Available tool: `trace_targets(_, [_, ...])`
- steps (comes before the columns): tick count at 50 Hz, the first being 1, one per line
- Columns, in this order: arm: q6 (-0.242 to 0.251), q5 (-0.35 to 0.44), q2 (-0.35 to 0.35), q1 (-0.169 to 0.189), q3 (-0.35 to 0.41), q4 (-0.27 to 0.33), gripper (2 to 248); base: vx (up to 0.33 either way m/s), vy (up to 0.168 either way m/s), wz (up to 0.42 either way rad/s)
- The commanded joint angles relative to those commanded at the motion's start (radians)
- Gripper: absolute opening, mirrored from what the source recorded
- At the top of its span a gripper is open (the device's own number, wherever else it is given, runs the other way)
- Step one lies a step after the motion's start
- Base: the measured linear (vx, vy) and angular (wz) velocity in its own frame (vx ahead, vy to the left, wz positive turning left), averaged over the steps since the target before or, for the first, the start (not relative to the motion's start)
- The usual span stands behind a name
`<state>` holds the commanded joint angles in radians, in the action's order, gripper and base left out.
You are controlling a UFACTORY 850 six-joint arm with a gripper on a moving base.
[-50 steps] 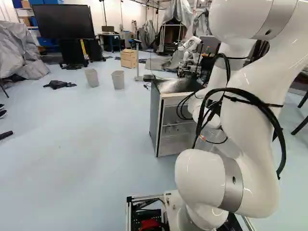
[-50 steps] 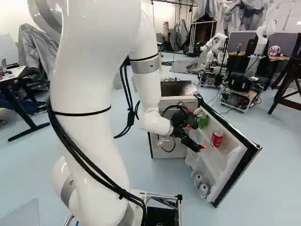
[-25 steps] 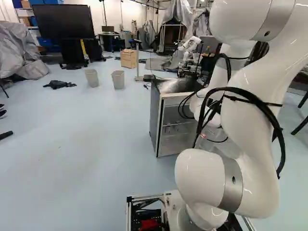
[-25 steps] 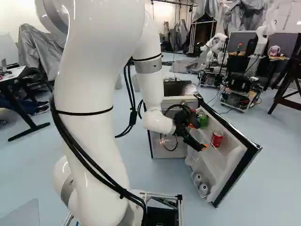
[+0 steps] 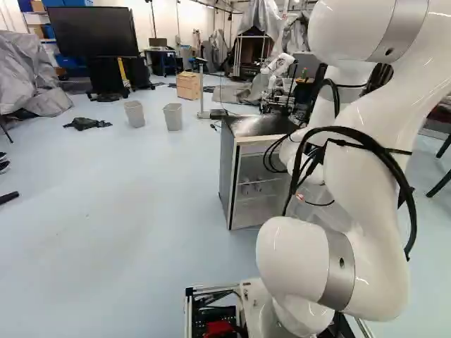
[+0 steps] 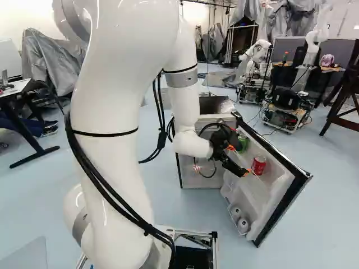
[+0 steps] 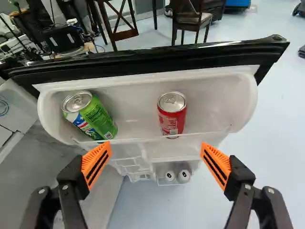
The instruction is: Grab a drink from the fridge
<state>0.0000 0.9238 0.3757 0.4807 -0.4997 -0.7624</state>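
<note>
Nearest, the white arm (image 6: 109, 145) rises from the base joint and reaches forward to the open door (image 6: 283, 197) of the fridge (image 5: 227, 169), right of the fridge body. The gripper (image 6: 239, 160) faces the inner side of the door, fingers wide apart, nothing between the orange pads (image 7: 96, 162) – no hold on any item. Ahead of it, an upper door shelf (image 7: 138, 90) carries two drinks: a red can (image 7: 172, 114), upright, to the right and nearer the base, and a green can (image 7: 89, 117), tilted, to the left and farther off. Neither touches the fingers. A lower door shelf (image 6: 238, 228) holds two white items (image 7: 170, 176), side by side. Beyond the fridge, to the left, stand two grey bins (image 5: 173, 117); a wooden box (image 5: 189, 85) sits farther back; another robot (image 6: 257, 51) is noted at far right.
</note>
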Motion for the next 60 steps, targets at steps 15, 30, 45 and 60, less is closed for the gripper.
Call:
trace_targets(15, [0.0, 0.0, 0.012, 0.018, -0.017, 0.052, 247, 0.0, 0.0, 0.0])
trace_targets(30, [0.0, 0.0, 0.015, 0.04, -0.02, 0.06, 247, 0.0, 0.0, 0.0])
trace_targets(45, [0.0, 0.0, 0.016, 0.063, -0.022, 0.06, 247, 0.0, 0.0, 0.0])
trace_targets(60, [0.0, 0.0, 0.019, 0.085, -0.026, 0.06, 247, 0.0, 0.0, 0.0])
